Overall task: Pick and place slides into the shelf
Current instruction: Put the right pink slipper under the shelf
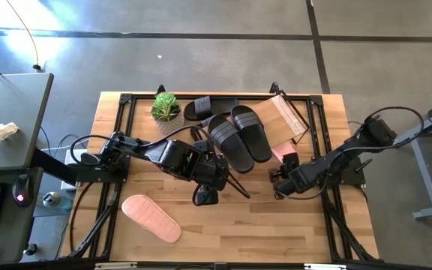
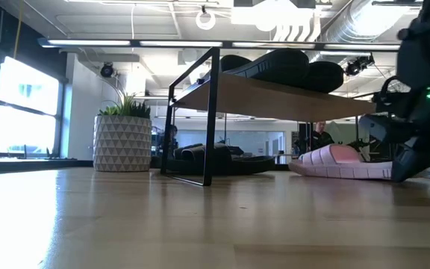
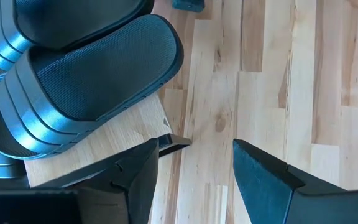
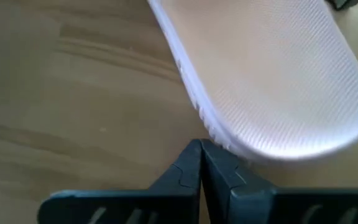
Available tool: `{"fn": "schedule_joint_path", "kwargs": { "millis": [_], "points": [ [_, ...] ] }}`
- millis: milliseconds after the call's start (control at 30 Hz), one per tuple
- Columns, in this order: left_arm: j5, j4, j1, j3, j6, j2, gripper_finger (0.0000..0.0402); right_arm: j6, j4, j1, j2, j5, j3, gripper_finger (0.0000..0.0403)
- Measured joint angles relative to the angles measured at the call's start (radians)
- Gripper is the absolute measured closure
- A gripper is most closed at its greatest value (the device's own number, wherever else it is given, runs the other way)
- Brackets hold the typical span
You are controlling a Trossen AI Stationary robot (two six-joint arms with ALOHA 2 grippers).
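Note:
The shelf (image 1: 287,120) stands at the table's far middle; its wood board (image 3: 123,137) carries two black slides (image 1: 240,135) (image 3: 86,74). A third black slide (image 1: 201,107) lies on the table under the shelf's far left side. One pink slide (image 1: 282,154) (image 2: 342,161) lies flat on the table at the shelf's near right corner. Another pink slide (image 1: 150,217) lies near the table's near left. My left gripper (image 3: 196,144) hangs open, high above the board's near corner. My right gripper (image 4: 199,148) (image 1: 279,174) is shut, low beside the first pink slide. My right gripper's shut fingertips stand at the side edge of the pink slide's rounded end (image 4: 219,135), slanting down from the table's near right. I cannot tell whether they touch it. The slide lies flat on the table.
A potted green plant (image 1: 166,109) (image 2: 122,138) stands at the far left of the table, beside the shelf. A black frame (image 1: 118,150) runs along the table's edges. Bare wood (image 1: 261,225) lies along the near side, between the two arms.

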State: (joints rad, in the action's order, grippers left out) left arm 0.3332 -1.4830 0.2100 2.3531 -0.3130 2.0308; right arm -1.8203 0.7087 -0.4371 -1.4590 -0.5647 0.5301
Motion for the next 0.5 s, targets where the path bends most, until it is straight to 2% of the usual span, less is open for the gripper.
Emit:
{"fn": "schedule_joint_path", "kwargs": {
  "millis": [500],
  "points": [
    [0.002, 0.000, 0.000, 0.000, 0.000, 0.000, 0.0213, 0.122, -0.045, 0.121, 0.001, 0.007, 0.002, 0.0403]
  ]
}}
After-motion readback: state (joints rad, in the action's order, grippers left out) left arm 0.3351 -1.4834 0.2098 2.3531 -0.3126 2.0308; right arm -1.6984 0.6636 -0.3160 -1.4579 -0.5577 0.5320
